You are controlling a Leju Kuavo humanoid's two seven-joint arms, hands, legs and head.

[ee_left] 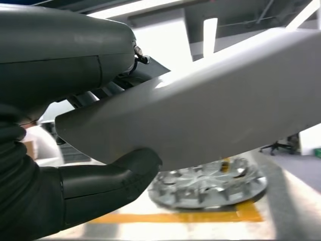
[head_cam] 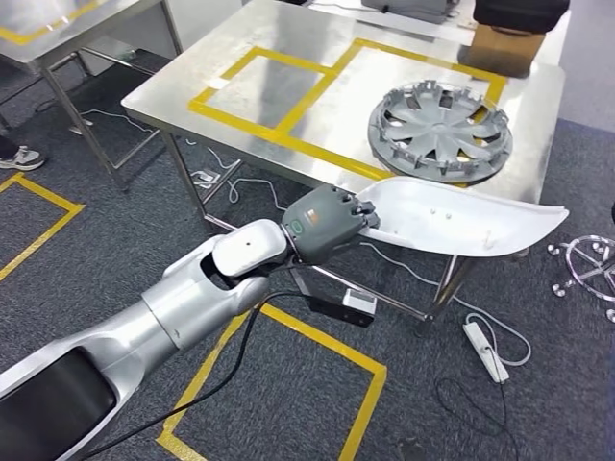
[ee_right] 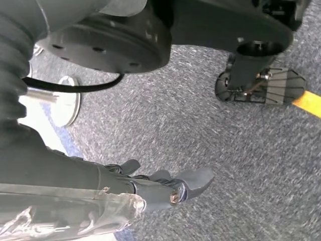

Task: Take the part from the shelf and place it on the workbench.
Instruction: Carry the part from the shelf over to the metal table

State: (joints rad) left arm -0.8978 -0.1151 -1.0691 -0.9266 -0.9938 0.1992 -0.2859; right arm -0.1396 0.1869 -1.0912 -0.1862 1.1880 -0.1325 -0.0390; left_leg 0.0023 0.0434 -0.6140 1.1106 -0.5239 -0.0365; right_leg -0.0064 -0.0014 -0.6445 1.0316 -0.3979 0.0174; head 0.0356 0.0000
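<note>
**Left hand carries white panel toward workbench edge**

Left hand (head_cam: 330,223) grips one end of the long white curved panel (head_cam: 464,219), w/ thumb (ee_left: 128,168) under it and the darker fingers (ee_left: 145,71) over the top, so the part is clamped flat and sticks out sideways from the arm. Held by the end like this, the far tip hangs unsupported; prob the reason it's kept roughly level. In head view the panel overlaps the near edge of the steel workbench (head_cam: 239,101), just in front of the grey wheel cover (head_cam: 438,130) lying in the yellow-taped zone (head_cam: 341,67). Wrist view puts the wheel cover beyond and lower than the panel, so it reads as not set down yet – my judgement. Next step likely needs a spot beside the wheel cover, not on it.

Right hand (ee_right: 166,188) hangs over the grey carpet (ee_right: 227,165), holding nothing, fingers loosely apart and slightly bent.
</note>
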